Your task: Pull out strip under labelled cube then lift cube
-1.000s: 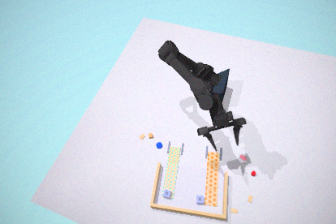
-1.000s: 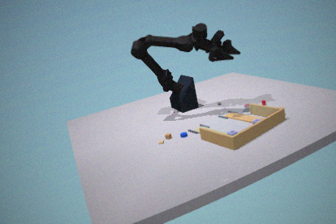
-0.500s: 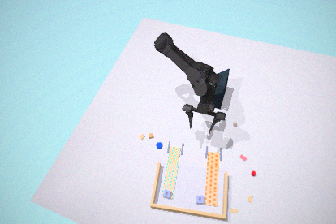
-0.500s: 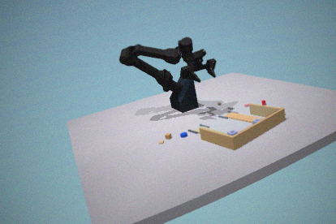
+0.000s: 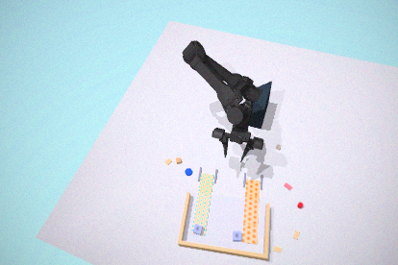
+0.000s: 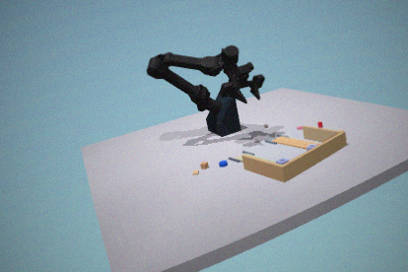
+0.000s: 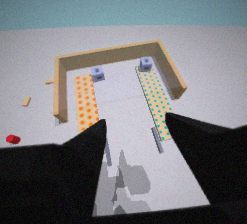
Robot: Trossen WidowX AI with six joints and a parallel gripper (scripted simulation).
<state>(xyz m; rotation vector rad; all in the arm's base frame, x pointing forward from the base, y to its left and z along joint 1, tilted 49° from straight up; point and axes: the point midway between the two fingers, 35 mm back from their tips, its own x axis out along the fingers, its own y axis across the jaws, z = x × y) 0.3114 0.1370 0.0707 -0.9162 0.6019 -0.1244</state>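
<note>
- Jaws of the gripper stand partly open, holding nothing.
- Wrist view shows the cubes' dark marks, perhaps labels; exterior blurs them.

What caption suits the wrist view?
Open claw above two dotted strips, orange and teal, inside a three-sided wooden frame.

So there's random clutter lying around – a blue piece left of center in the top view, two small tan blocks beside it, and a red piece over at lower right, pink bit nearby.
</note>
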